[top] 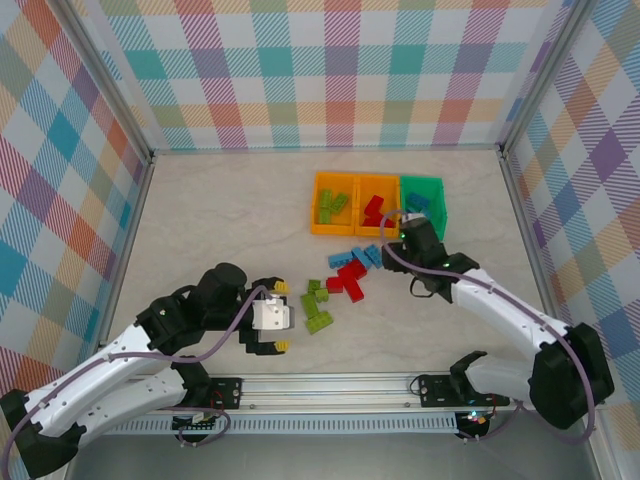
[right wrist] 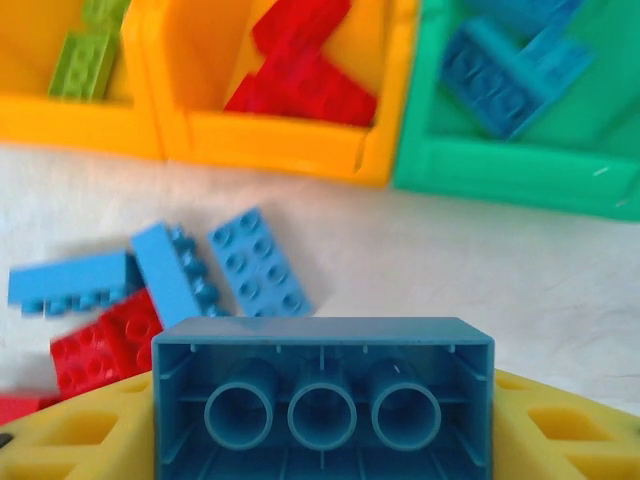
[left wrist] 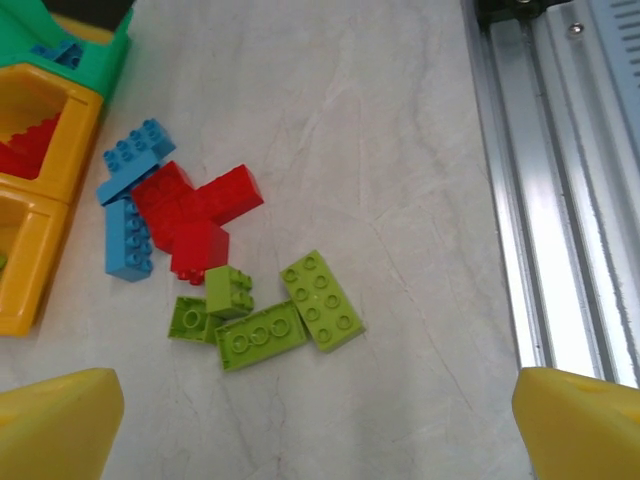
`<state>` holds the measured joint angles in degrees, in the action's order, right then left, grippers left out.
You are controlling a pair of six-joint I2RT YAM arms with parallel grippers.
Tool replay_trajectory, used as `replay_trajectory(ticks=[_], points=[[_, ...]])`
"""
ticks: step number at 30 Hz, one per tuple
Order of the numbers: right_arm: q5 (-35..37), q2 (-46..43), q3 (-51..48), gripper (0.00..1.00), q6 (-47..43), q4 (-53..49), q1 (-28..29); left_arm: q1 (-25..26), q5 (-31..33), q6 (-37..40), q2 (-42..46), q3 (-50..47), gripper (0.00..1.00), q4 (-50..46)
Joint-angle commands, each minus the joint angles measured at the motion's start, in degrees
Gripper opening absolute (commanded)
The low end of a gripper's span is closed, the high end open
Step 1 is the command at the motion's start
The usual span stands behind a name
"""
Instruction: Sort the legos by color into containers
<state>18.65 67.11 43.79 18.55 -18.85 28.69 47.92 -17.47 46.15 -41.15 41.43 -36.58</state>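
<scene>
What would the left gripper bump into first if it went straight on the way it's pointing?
Most likely the lime green studded plastic bricks, lying straight ahead of the open left gripper. Depth is unclear, so it might touch the pale tabletop first.

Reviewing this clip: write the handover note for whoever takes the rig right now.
Left gripper: open, above the table beside the loose green bricks.
Right gripper: shut on a blue brick, just short of the bins.
Done: some green bricks in the left orange bin, red bricks in the middle orange bin, blue bricks in the green bin.
Left to do: drop the held brick in the green bin, then sort the loose red bricks, loose blue bricks and the green ones.
</scene>
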Motion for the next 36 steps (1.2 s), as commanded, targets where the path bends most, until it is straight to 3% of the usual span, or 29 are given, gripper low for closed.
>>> replay_trajectory(ticks=[1, 5, 9, 12, 16, 23, 28, 30, 33, 36], points=[[-0.4, 1.9, 4.0, 0.49, -2.5, -0.1, -6.0, -1.5, -0.5, 0.8, 1.4, -1.2, 1.0, 4.3], [-4.6, 11.9, 11.0, 0.48, -5.5, 4.3, -14.0, -2.2, 0.2, 0.7, 2.0, -2.1, 1.0, 5.4], [-8.1, 24.4, 19.6, 0.49, -6.4, 6.7, -18.2, -3.1, 1.0, 0.3, 3.1, -2.3, 1.0, 5.5], [-9.0, 32.0, 27.0, 0.62, -5.6, 5.3, -19.7, -3.6, 0.8, 0.0, 4.1, -3.1, 1.0, 6.5], [-9.2, 34.9, 32.8, 0.81, -4.9, 2.7, -20.4, -3.7, 0.9, -0.8, 3.8, -3.7, 1.0, 7.3], [-12.3, 30.0, 32.8, 0.87, -3.9, 0.3, -20.4, -3.7, 2.0, -1.1, 3.1, -4.1, 1.0, 7.9], [-27.5, 20.3, 29.0, 0.93, -1.8, -4.1, -20.4, -3.9, 5.6, -6.4, 2.8, -4.4, 1.0, 10.9], [-33.7, 14.1, 24.6, 0.94, 0.5, -4.7, -19.7, -4.9, 7.6, -13.1, 2.2, -3.8, 1.0, 13.2], [-36.7, 4.1, 17.1, 0.93, 3.5, -7.2, -16.2, -6.8, 10.5, -24.5, -0.5, -0.2, 1.0, 13.9], [-36.5, -5.1, 12.9, 0.93, 5.9, -13.5, -8.5, -6.8, 20.3, -37.6, -5.9, 6.9, 1.0, 10.1]])
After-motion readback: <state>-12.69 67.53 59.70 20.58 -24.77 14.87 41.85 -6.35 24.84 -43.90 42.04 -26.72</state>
